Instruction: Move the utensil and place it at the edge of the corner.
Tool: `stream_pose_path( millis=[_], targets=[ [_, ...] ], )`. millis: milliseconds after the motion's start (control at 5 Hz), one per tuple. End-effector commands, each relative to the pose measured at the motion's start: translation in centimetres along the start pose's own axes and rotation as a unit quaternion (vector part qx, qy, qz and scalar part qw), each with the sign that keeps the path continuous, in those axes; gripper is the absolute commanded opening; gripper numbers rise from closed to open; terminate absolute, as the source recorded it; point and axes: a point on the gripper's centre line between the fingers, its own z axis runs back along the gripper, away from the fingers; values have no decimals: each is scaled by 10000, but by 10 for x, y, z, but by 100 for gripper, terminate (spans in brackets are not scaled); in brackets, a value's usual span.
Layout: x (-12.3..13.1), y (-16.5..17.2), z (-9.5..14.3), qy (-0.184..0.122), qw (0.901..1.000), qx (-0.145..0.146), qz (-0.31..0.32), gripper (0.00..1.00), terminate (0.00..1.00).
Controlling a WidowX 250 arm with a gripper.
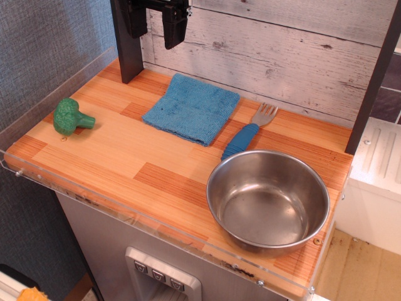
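The large shiny steel bowl [268,200] stands upright and empty on the striped wood countertop [125,157], close to its front right corner [310,285], which is rimmed by a clear acrylic strip. My gripper [164,25] hangs at the top of the view, above the back of the counter, far from the bowl. Its black fingers [174,28] point down and hold nothing; the gap between them is hard to read.
A blue cloth [193,106] lies at the back middle. A grey fork with a blue handle [249,133] lies between cloth and bowl. A green toy broccoli [70,116] sits at the left. A white plank wall [282,56] backs the counter.
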Motion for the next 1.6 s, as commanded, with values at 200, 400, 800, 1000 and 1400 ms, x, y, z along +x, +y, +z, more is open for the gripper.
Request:
stream_pose_path(
  millis=[200, 400, 800, 1000, 1400],
  targets=[
    [-5, -21, -5, -223, 9996, -106, -121, 100, 0],
    [-21, -54, -3, -537, 9977, 75, -399, 100, 0],
    [-45, -107, -16, -672, 9941, -33, -853, 100, 0],
    [-47, -118, -27, -541, 9937, -59, -976, 100, 0],
    [-64, -152, -54, -192, 9891, -297, -1431, 100, 0]
  ],
)
